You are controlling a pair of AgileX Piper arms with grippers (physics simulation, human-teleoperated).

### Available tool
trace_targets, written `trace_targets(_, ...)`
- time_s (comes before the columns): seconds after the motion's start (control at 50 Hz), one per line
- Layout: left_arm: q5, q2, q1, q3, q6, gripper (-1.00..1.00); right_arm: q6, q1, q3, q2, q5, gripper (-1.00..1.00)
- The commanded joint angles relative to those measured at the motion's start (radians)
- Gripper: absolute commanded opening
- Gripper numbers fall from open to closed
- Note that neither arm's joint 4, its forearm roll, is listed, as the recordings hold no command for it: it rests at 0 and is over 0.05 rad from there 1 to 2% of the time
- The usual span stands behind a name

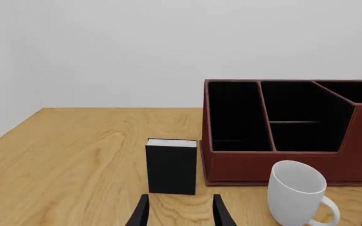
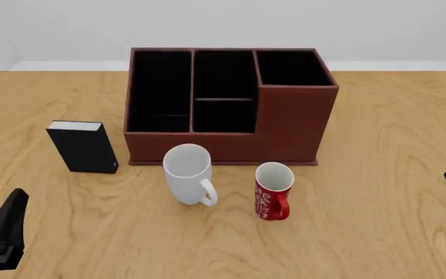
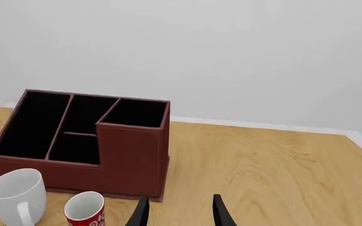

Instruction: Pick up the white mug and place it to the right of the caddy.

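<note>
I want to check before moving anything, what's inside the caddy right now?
The caddy shows only black-lined compartments with nothing visible in them. The floor of its taller right section is hidden by its walls, so that part cannot be confirmed.

Light wooden table [image 2: 378,174] with visible grain, smooth with a soft satin sheen. Glossy white mug [image 2: 188,173], ceramic-looking, smooth and plain. Smaller red mug [image 2: 273,190], also glossy, with a white swirl pattern outside and a white interior. Dark reddish-brown caddy [image 2: 297,125] with a matt, faintly leather-like outer skin; compartments lined in flat, lightless black. Small black box [image 2: 83,148], matt on its faces, with a pale paper-like top edge. Matt black gripper fingers [image 1: 218,214], plastic-looking. Plain matt pale grey wall [image 3: 231,56] behind.
</note>
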Motion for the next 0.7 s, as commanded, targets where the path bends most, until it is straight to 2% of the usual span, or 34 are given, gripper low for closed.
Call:
trace_targets(0.02, 0.000, 0.000, 0.000, 0.000, 0.000, 1.00, -0.048, 0.052, -0.156, 0.089, 0.075, 1.00)
trace_targets(0.26, 0.000, 0.000, 0.000, 0.000, 0.000, 1.00, -0.106, 0.105, -0.285, 0.221, 0.118, 1.00)
trace_targets(0.46, 0.000, 0.000, 0.000, 0.000, 0.000, 1.00, -0.174, 0.141, -0.424, 0.347, 0.185, 1.00)
trace_targets(0.56, 0.000, 0.000, 0.000, 0.000, 0.000, 1.00, -0.185, 0.165, -0.475, 0.407, 0.210, 1.00)
trace_targets(0.7, 0.000, 0.000, 0.000, 0.000, 0.000, 1.00, -0.231, 0.199, -0.550, 0.493, 0.260, 1.00)
